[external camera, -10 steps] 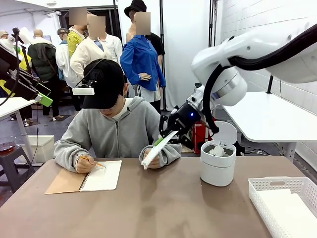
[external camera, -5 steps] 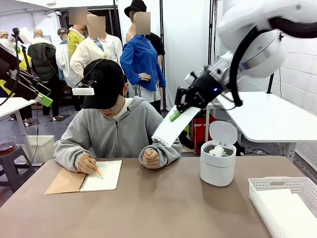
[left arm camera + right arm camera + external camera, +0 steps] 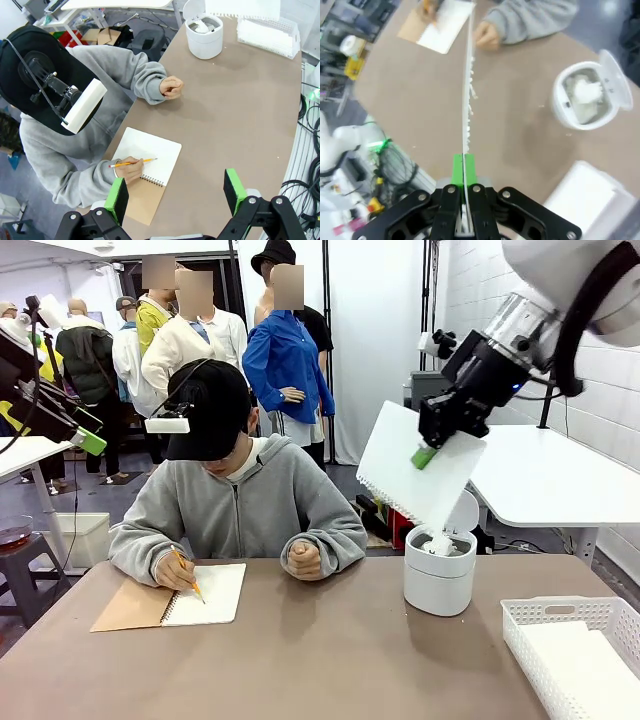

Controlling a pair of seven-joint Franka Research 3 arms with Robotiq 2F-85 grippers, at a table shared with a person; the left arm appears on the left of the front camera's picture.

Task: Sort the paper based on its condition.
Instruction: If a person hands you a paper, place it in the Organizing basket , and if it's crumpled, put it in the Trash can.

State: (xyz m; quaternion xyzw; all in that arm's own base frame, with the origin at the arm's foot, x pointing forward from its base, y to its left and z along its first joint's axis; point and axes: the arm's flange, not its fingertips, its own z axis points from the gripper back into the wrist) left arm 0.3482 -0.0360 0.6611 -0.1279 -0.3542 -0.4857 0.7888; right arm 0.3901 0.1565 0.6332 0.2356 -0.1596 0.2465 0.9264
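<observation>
Right claw [image 3: 424, 454] pinches our flat sheet [image 3: 420, 480] above the bin [image 3: 439, 575], bound for the basket [image 3: 560, 640] at 4 o'clock.

Flat white paper sheet [image 3: 420, 480] with a ragged torn edge hangs tilted in the air above the table, crumpled wads [image 3: 583, 92] sit in a bin.

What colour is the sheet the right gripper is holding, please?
Plain white, the sheet shut in the right gripper; the front view shows it best.
</observation>
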